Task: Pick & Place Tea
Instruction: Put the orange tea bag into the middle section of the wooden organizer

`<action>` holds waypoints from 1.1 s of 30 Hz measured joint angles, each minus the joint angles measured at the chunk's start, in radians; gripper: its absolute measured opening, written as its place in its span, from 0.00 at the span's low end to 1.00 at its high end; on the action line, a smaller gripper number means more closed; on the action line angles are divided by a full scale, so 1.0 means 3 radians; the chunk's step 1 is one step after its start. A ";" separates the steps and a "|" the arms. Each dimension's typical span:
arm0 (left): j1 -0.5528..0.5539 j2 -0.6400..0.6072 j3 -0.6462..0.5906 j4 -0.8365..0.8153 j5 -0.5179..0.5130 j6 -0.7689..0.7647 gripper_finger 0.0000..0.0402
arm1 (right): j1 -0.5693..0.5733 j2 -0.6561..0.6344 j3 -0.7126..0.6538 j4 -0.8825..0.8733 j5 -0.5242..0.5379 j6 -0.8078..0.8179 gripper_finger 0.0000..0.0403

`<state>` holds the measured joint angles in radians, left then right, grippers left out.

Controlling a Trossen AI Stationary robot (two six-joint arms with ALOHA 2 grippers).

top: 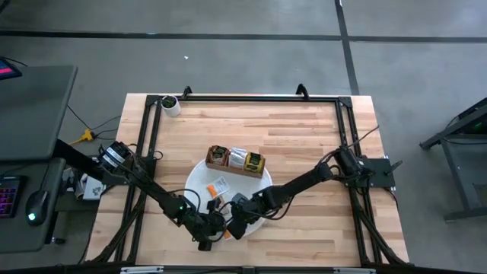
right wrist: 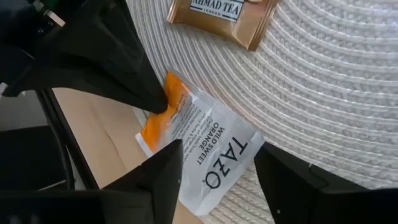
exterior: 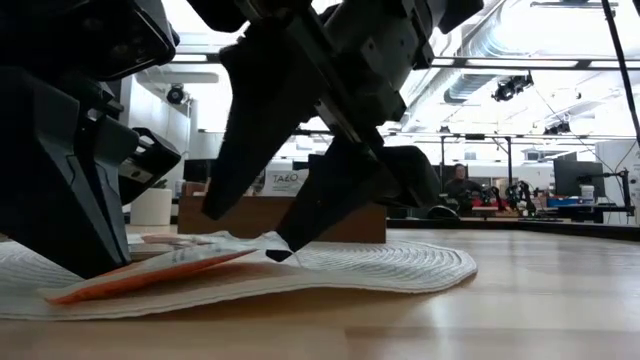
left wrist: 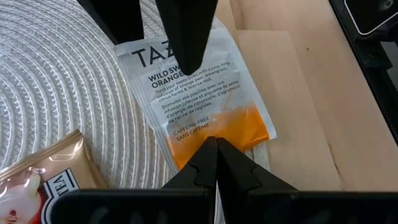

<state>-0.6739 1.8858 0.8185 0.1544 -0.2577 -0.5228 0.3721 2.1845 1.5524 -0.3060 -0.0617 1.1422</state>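
A white and orange Tazo tea packet (left wrist: 199, 93) lies at the near edge of the round white woven mat (top: 199, 183), its orange end over the bare table. My left gripper (left wrist: 216, 149) is shut, with its tips on that orange end. My right gripper (right wrist: 227, 180) comes from the opposite side, open. Its fingers stand on either side of the packet's white end (right wrist: 224, 155). A gold Ahmad Tea packet (right wrist: 224, 15) lies flat on the mat beside it. More tea packets fill the brown wooden tray (top: 228, 172) beyond the mat. My left gripper presses its shut fingertips down on the packet's orange end (left wrist: 242, 127), slanting down from the table's left. That end lies flat under them (exterior: 130, 275). My right gripper's lower fingertip (exterior: 285, 248) meets the packet's white end (exterior: 262, 240), which stands slightly raised off the mat. The other finger hangs clear above it.
Two more packets (top: 219, 186) lie on the mat nearer the tray. A small white cup (top: 171, 105) stands at the table's far left corner. A black frame (top: 251, 97) runs around the tabletop. Bare wood lies right of the mat.
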 joint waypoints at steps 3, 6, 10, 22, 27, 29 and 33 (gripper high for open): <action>0.0000 0.0000 0.0000 0.0000 0.0001 0.0000 0.00 | 0.0002 0.0000 0.0000 -0.0027 -0.0006 -0.0006 0.42; 0.0000 0.0000 0.0000 0.0001 0.0002 0.0000 0.00 | 0.0003 0.0000 0.0000 -0.0050 -0.0029 -0.0019 0.35; 0.0000 0.0000 -0.0001 0.0002 0.0003 -0.0008 0.00 | 0.0001 0.0000 0.0001 -0.0067 -0.0030 -0.0073 0.24; 0.0001 -0.0002 -0.0009 0.0059 0.0060 0.0006 0.00 | -0.0007 0.0000 0.0001 -0.0088 -0.0047 -0.0234 0.01; 0.0006 -0.0013 -0.0010 0.0057 0.0131 0.0006 0.00 | -0.0011 0.0000 0.0001 -0.0087 -0.0086 -0.0281 0.00; 0.0008 -0.0061 -0.0015 0.0028 0.0202 0.0010 0.00 | -0.0011 0.0000 0.0001 -0.0073 -0.0091 -0.0290 0.00; 0.0021 -0.0233 -0.0026 -0.0094 0.0338 0.0119 0.00 | -0.0011 0.0000 0.0008 -0.0046 -0.0091 -0.0324 0.00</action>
<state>-0.6677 1.8160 0.8106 0.1262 -0.1564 -0.4872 0.3687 2.1845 1.5547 -0.3199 -0.0891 1.0451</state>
